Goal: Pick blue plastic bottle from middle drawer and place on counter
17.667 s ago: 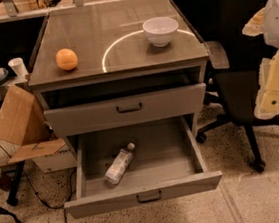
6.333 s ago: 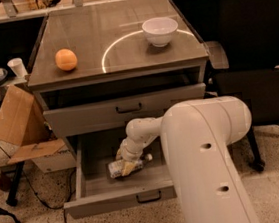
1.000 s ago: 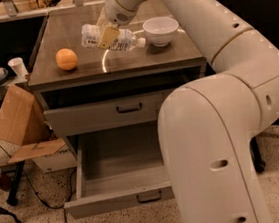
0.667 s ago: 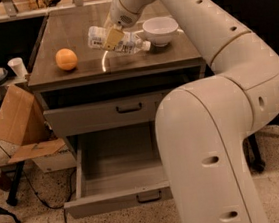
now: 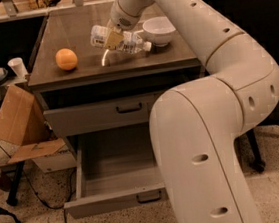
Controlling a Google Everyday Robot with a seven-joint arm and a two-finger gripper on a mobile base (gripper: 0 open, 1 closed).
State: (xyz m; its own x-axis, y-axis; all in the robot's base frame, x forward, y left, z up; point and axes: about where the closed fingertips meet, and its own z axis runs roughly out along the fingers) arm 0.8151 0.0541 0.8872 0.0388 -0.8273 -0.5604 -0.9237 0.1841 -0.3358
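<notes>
My gripper (image 5: 113, 37) is shut on the blue plastic bottle (image 5: 127, 42), a clear pale bottle with a whitish label. It holds the bottle on its side, just above or touching the counter (image 5: 70, 36), left of the white bowl (image 5: 158, 30); the cap end points right toward the bowl. The middle drawer (image 5: 117, 184) stands pulled open below, its tray bare. My white arm reaches from the lower right up over the cabinet and hides the drawer's right part.
An orange (image 5: 66, 59) sits on the counter's left front. The upper drawer (image 5: 124, 110) is partly open. A cardboard box (image 5: 17, 120) leans at the left, near a low shelf with a cup (image 5: 16, 67). A dark office chair (image 5: 263, 29) stands at the right.
The bottle was lifted out of the middle drawer and brought over the counter. In the last second my gripper moved it slightly right and down toward the counter beside the bowl.
</notes>
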